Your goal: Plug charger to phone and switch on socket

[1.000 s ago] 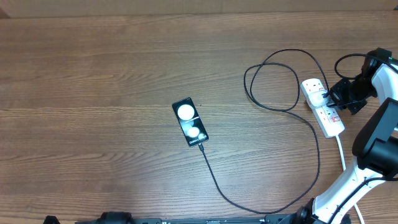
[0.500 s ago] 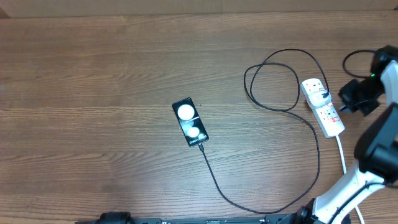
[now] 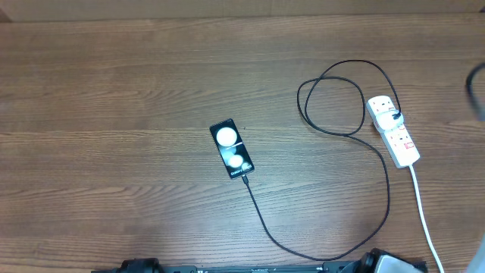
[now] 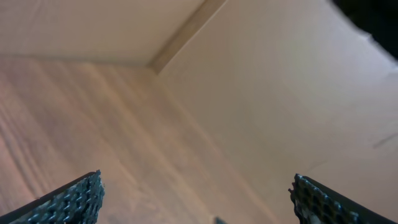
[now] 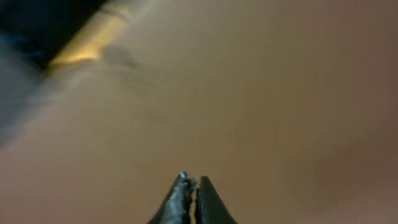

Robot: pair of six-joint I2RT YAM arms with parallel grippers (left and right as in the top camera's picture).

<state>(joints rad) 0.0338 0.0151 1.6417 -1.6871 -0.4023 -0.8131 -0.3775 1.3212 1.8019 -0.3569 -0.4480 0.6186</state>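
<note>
Right gripper (image 5: 192,186) has left the socket (image 3: 393,130) at the bench's right edge, jaws pinched together, empty — left gripper (image 4: 196,196) gapes wide.

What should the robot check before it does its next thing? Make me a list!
1. Charger tip at the phone: ok, the cable ends right at the phone's lower edge.
2. Plug in the socket: ok, it sits in an outlet near the far end.
3. Socket switched on: cannot tell, too small to see.
4. Left hand: ok, open and empty.
5. Right hand: ok, shut and holding nothing.
</note>
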